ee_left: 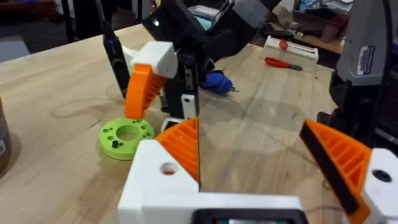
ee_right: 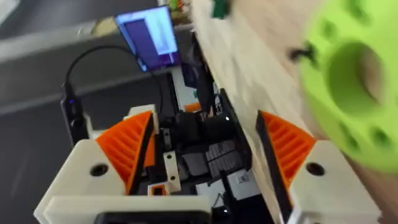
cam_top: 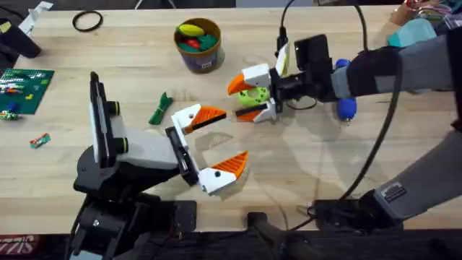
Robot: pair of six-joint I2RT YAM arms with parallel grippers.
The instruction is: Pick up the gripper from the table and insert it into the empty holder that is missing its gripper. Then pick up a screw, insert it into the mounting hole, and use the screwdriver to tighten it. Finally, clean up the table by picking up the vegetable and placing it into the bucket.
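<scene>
On the pale wooden table (cam_top: pixel 310 180), your left gripper (cam_top: pixel 234 136) is spread wide. The gripper (cam_top: pixel 209 115) looks already seated in the holder (cam_top: pixel 186 115), and the right gripper (cam_top: pixel 233 102) gapes empty just beyond, beside a lime-green disc (cam_top: pixel 254 94). The vegetable (cam_top: pixel 160 108) lies just left of that holder, its long axis slanting toward the bucket (cam_top: pixel 197 45), so your left arm is nearer.

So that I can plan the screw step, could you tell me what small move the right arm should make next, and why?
Probably lower the right gripper and close on a screw at the lime-green disc, if one sits there; I can't see one. The gripper is open beside the disc, and both orange fingers look seated on the left gripper, so insertion seems done.
</scene>
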